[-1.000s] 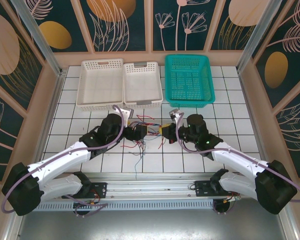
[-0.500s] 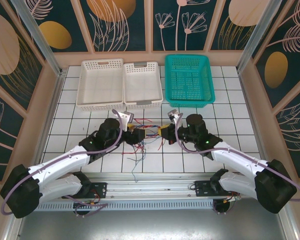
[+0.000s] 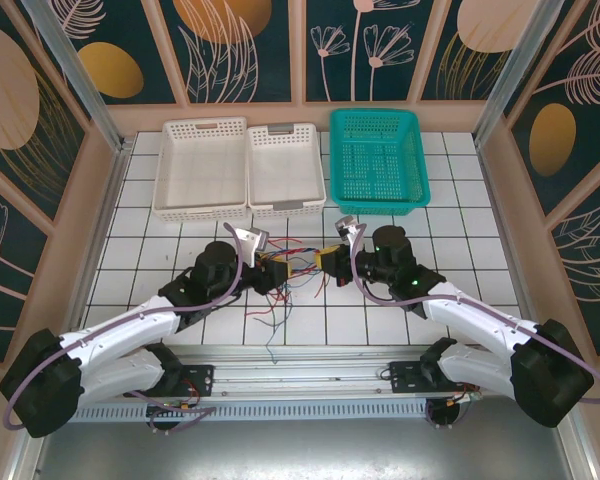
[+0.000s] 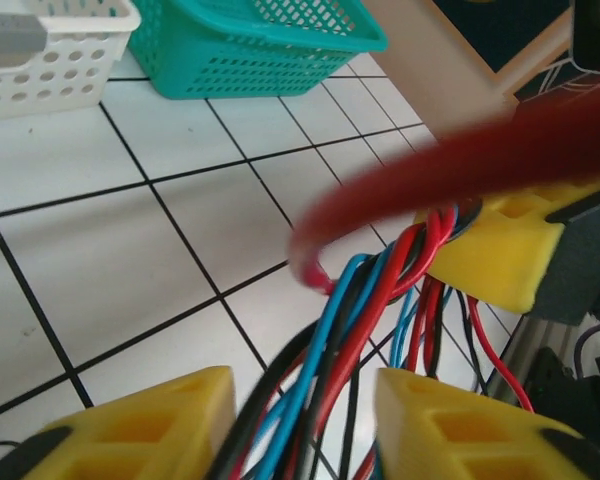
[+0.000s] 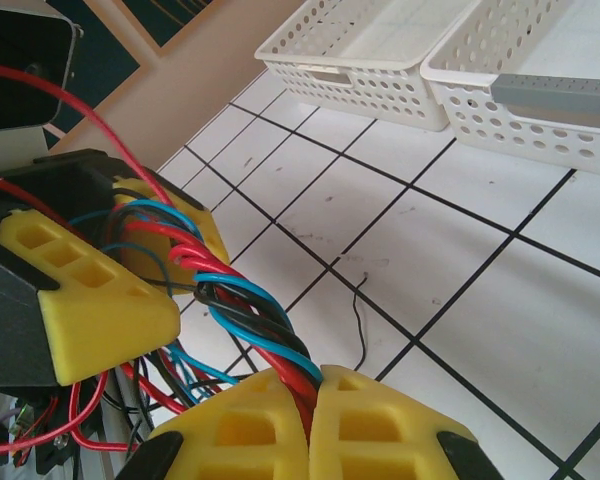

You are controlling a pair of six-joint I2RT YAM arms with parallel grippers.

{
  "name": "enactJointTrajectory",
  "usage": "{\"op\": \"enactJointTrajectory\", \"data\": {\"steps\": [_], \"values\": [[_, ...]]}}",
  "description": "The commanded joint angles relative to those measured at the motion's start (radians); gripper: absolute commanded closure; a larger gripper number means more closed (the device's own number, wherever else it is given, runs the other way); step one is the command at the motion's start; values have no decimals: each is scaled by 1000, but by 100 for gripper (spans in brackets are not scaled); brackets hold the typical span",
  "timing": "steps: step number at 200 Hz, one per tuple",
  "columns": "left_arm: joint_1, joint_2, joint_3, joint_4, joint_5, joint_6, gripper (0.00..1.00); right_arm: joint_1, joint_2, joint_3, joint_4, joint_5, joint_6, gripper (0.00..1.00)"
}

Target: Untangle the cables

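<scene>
Cables [image 5: 250,310]: twisted red-blue-black bundle strung between both end effectors, over worktop [image 3: 460,250] centre. Right end effector [image 5: 313,395] clenched on bundle. Left end effector [image 4: 305,420] straddles strands, fingers apart; firm pinch unclear. Best: secure few strands, draw apart gently, avoid tightening twist.

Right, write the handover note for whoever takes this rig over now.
Right end effector: shut on the cables.
Left end effector: fingers either side of the same bundle; grip not confirmed.
Cables: one twisted red, blue and black bundle between the two, loose ends trailing on the tiled table.
Done: no cable separated yet.
Left: all the untangling.
</scene>
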Motion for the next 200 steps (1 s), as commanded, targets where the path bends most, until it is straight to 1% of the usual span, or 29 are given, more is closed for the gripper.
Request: {"op": "enactJointTrajectory", "data": {"steps": [1, 8, 22, 50, 60, 70, 81, 89, 98, 126, 138, 149, 162, 177, 188, 200], "values": [[-7, -17, -21, 43, 17, -8, 77, 9, 4, 48, 18, 21, -8, 100], [-6, -17, -24, 48, 14, -12, 86, 11, 7, 49, 17, 22, -7, 100], [-6, -16, -30, 59, 7, -22, 100, 14, 15, 54, 15, 29, -2, 100], [-6, -17, -55, 94, -33, -62, 100, 16, 16, 59, 25, 43, 41, 100], [-5, -23, -69, 118, -51, -84, 100, 16, 11, 52, 45, 25, 68, 87], [-6, -35, -87, 146, -79, -111, 100, 16, 6, 45, 72, 10, 107, 68], [-6, -51, -107, 178, -119, -148, 100, 15, 4, 37, 103, -3, 158, 52], [-6, -64, -121, 199, -149, -180, 100, 18, 2, 32, 124, -8, 200, 43], [-5, -75, -139, 229, -173, -211, 100, 19, 5, 27, 150, -9, 250, 38], [-6, -115, -181, 303, -255, -293, 100, 42, 22, 5, 216, -2, 389, 33], [-6, -129, -198, 336, -283, -323, 100, 66, 37, -6, 235, 26, 449, 32], [-5, -131, -211, 366, -301, -345, 100, 89, 65, 0, 234, 53, 493, 32], [-6, -126, -215, 390, -319, -362, 100, 119, 100, -3, 272, 64, 537, 32], [-6, -119, -219, 410, -336, -377, 100, 149, 137, 1, 285, 112, 572, 32], [-8, -116, -221, 430, -338, -384, 100, 158, 165, 6, 300, 142, 605, 33], [-8, -111, -224, 445, -336, -391, 100, 158, 200, 8, 343, 135, 639, 34]]}}
